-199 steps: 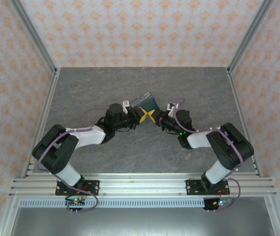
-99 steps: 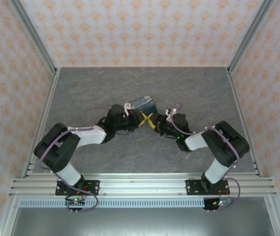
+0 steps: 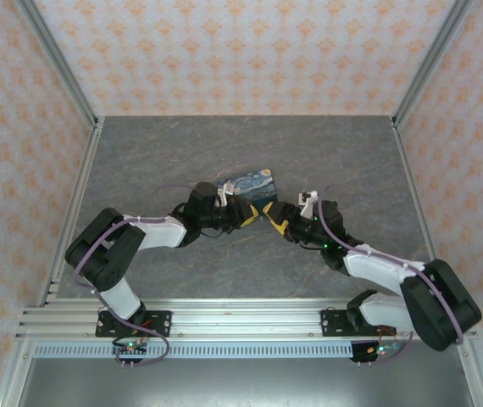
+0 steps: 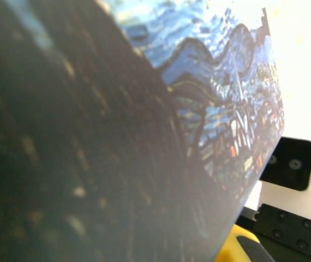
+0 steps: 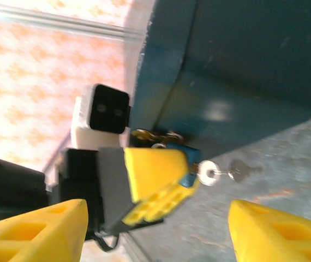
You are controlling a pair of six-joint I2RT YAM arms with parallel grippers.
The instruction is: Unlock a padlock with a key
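Most of key point(image 5: 189, 165) behind left fingers point(image 5: 155, 177); padlock point(image 4: 215, 109) blurred

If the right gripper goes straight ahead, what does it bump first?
Probably the key by the padlock, on the box's dark side, next to the left gripper; depth is hard to judge.

We look down on the box point(image 3: 250, 185) from high above, on its near side, far away. Our left wrist camera sits almost against its painted face; the right wrist camera faces its dark blue side closely. All views share it.
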